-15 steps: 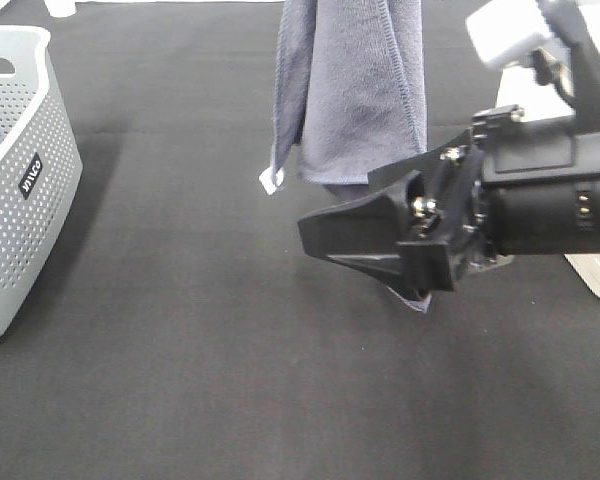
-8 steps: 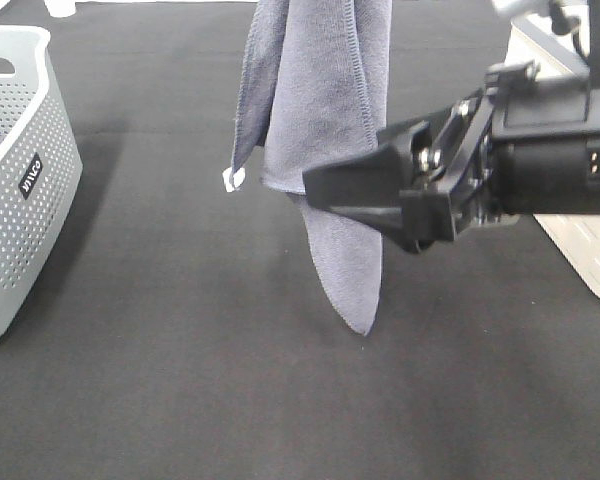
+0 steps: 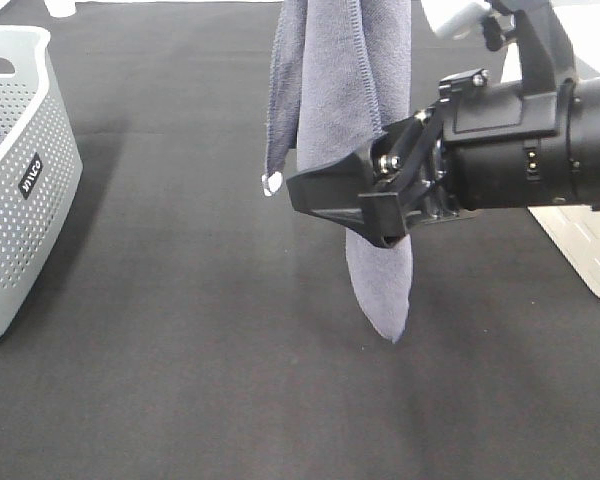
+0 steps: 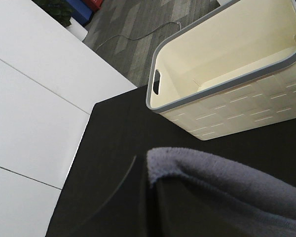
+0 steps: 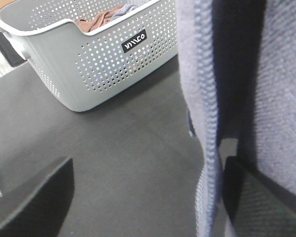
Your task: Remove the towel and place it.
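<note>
The grey-lavender towel (image 3: pixel 345 90) hangs folded in the air from above the top of the exterior view. Its white tag (image 3: pixel 272 183) is at a left corner and its lower tip (image 3: pixel 388 320) dangles just over the black table. In the left wrist view the towel (image 4: pixel 227 187) bunches right at the left gripper, whose jaws stay hidden. My right gripper (image 3: pixel 330 205) is open and reaches in from the right, in front of the towel's lower half. In the right wrist view (image 5: pixel 148 197) the towel's stitched hem (image 5: pixel 207 148) hangs between the spread fingers, close to one finger (image 5: pixel 256 197).
A grey perforated basket (image 3: pixel 20 170) stands at the table's left edge; the right wrist view shows clothes in it (image 5: pixel 103 17). A cream basket (image 3: pixel 590 250) stands at the right, seen empty in the left wrist view (image 4: pixel 227 64).
The right gripper has moved left towards the towel. The towel swung left, then back right, and its lower tip now hangs free below the gripper.
</note>
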